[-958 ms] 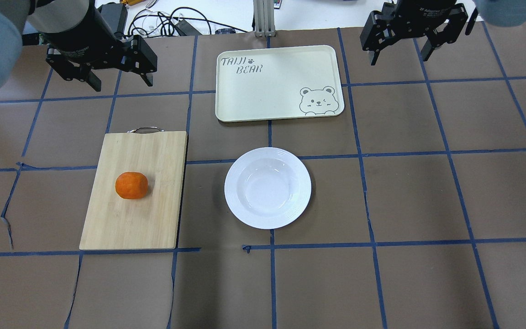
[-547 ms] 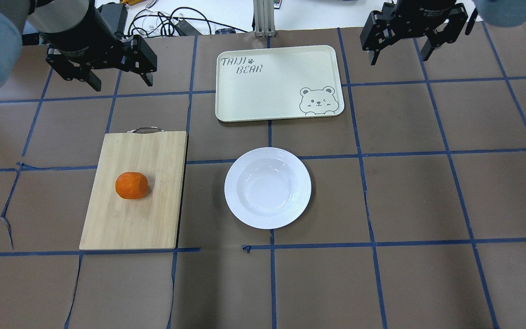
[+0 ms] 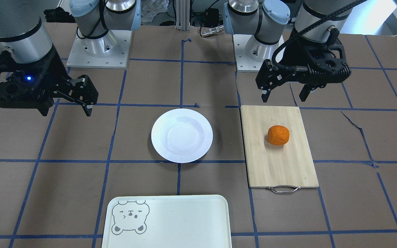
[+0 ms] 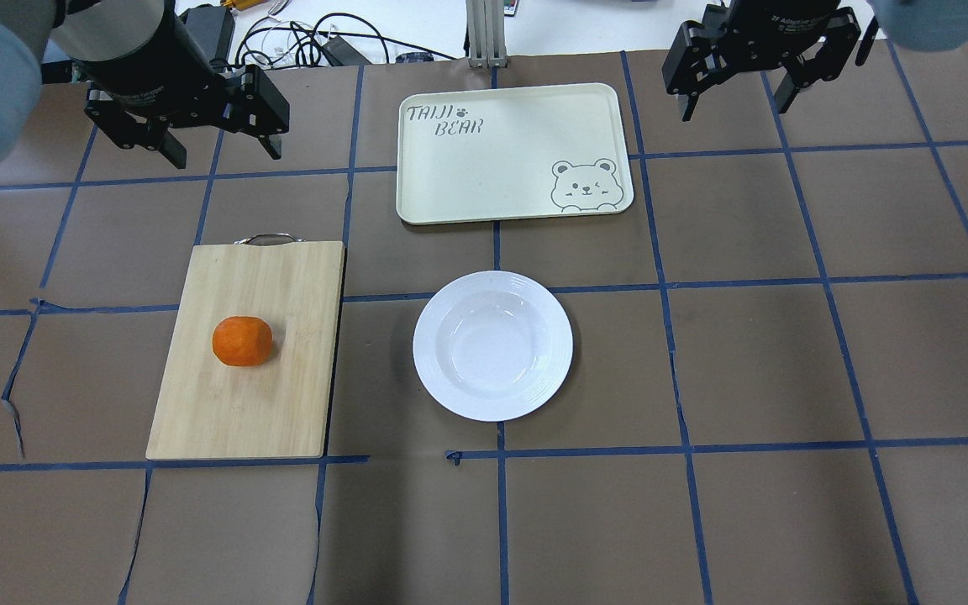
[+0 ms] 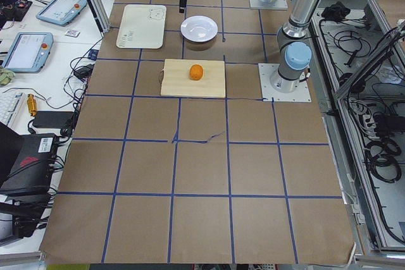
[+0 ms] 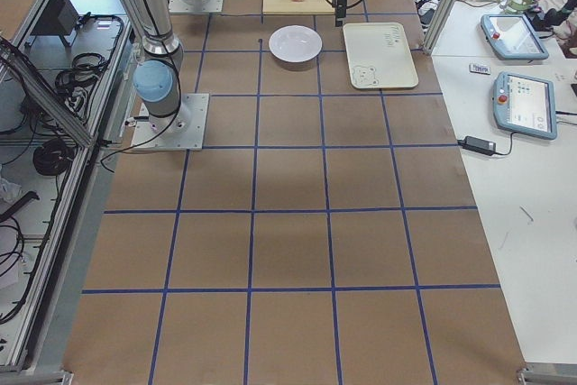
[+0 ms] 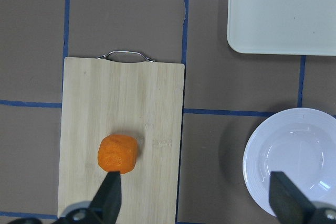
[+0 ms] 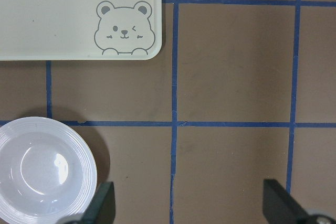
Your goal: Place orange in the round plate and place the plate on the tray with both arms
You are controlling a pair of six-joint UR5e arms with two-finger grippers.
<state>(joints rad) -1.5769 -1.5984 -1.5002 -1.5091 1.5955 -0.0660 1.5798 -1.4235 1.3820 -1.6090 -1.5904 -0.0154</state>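
The orange (image 4: 242, 341) lies on a bamboo cutting board (image 4: 265, 403), left of the round white plate (image 4: 492, 345), which holds nothing. The cream tray (image 4: 501, 160) with its bear drawing sits beyond the plate, also bare. My left gripper (image 4: 223, 154) hovers open over the board, high above the table. From the left wrist view the orange (image 7: 118, 153) shows just ahead of one fingertip (image 7: 111, 190). My right gripper (image 4: 736, 109) hangs open to the right of the tray, with the plate (image 8: 42, 171) at its lower left in the right wrist view.
The table is brown paper crossed by blue tape lines. Cables (image 4: 316, 42) and an aluminium post (image 4: 484, 34) sit beyond the far edge. Both arm bases (image 3: 98, 44) stand on the robot's side of the table.
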